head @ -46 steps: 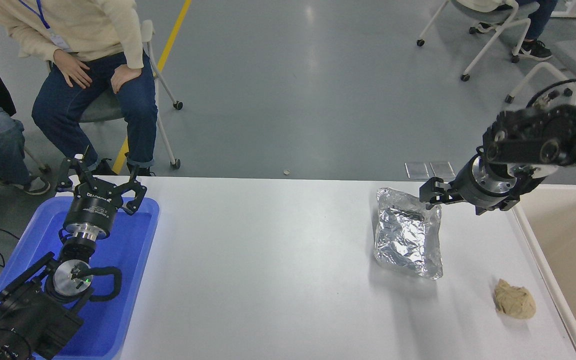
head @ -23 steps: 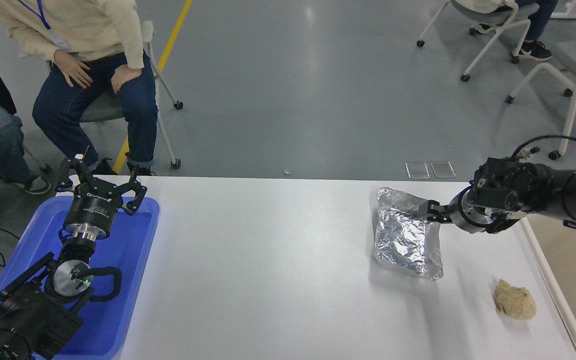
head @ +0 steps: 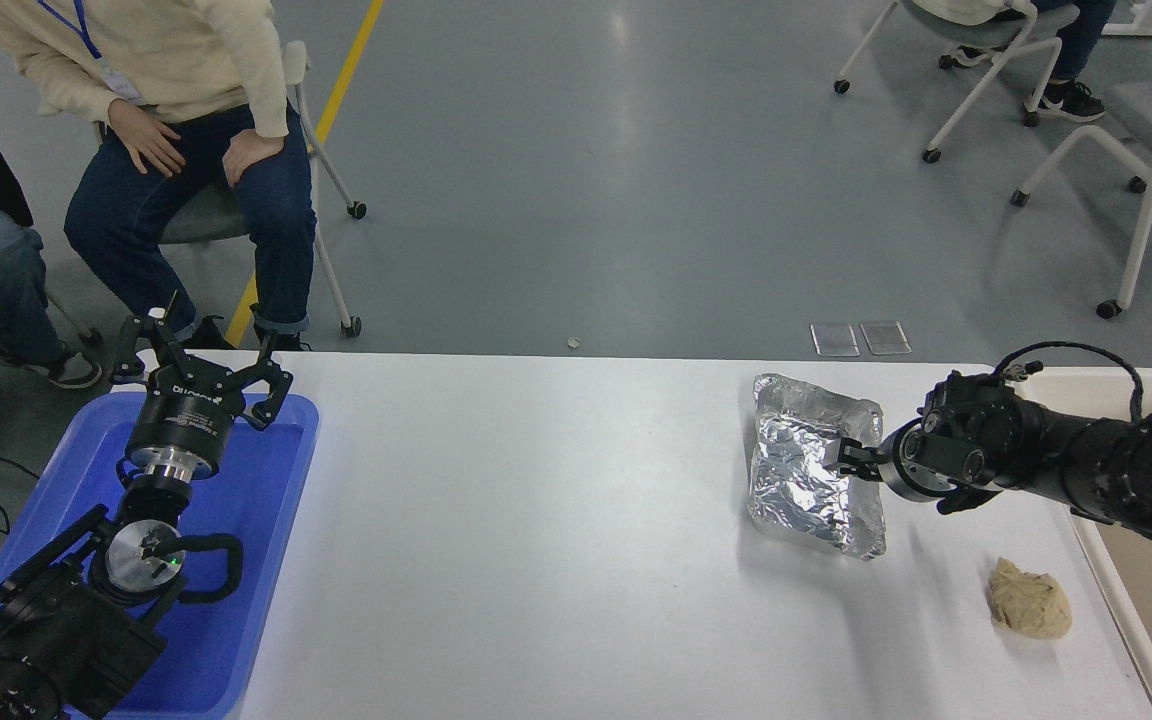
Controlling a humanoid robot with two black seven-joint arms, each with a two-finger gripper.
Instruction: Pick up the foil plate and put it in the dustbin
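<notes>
White desk [head: 556, 540], spanning nearly the full width of the scene, near half. Blue tray [head: 266, 560], shallow, at the desk's left end; above it the left arm, parked, its left end effector [head: 198, 372] held over the tray's far edge with fingers spread wide, grasping nothing. Dustbin [head: 1126, 610], cream-beige tub with a thick pale rim, at the desk's right edge, only partly in view and crossed by the right arm. Right arm, black, entering from the right edge and lying low over the desk, pointing left. Foil plate [head: 801, 470], crinkled silver, roughly rectangular with rumpled raised edges, resting on the desk right of centre, well left of the dustbin and toward the far side. Right end effector [head: 848, 460], at the foil plate's right edge, its fingertips reaching onto the foil around mid-length; whether it is clenched on the foil or released cannot be told from this view. Paper ball [head: 1029, 598], tan, crumpled, on the desk near and to the right of the foil plate, apart from it and just left of the dustbin's rim. Beyond the desk, a grey floor with a seated person [head: 176, 120] at far left.
</notes>
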